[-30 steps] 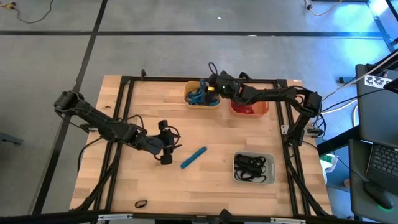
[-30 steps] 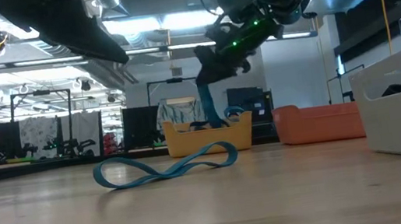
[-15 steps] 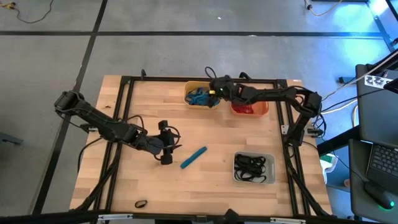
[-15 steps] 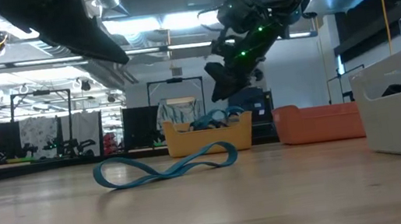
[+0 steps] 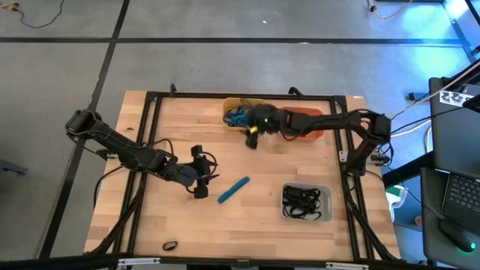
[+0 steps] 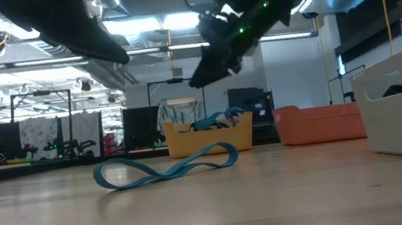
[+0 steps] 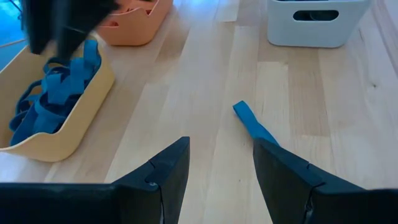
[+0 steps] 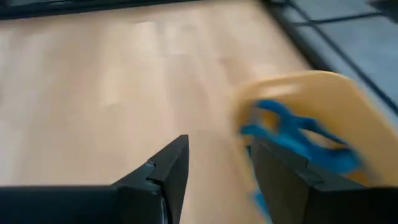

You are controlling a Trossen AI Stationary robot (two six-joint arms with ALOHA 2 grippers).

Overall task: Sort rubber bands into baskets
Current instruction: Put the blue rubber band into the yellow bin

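Blue band [image 5: 233, 189] lies just ahead of the parted, empty left tool [image 5: 201, 174], awaiting pickup next.

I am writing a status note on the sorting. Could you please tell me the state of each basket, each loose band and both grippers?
yellow basket: holds blue bands.
orange basket: partly covered by the right arm; contents not clear.
grey basket: holds black bands.
blue band: loose on the table, unsorted.
black band: loose near the table's front edge.
left gripper: open, empty, beside the blue band.
right gripper: open, empty, just off the yellow basket.
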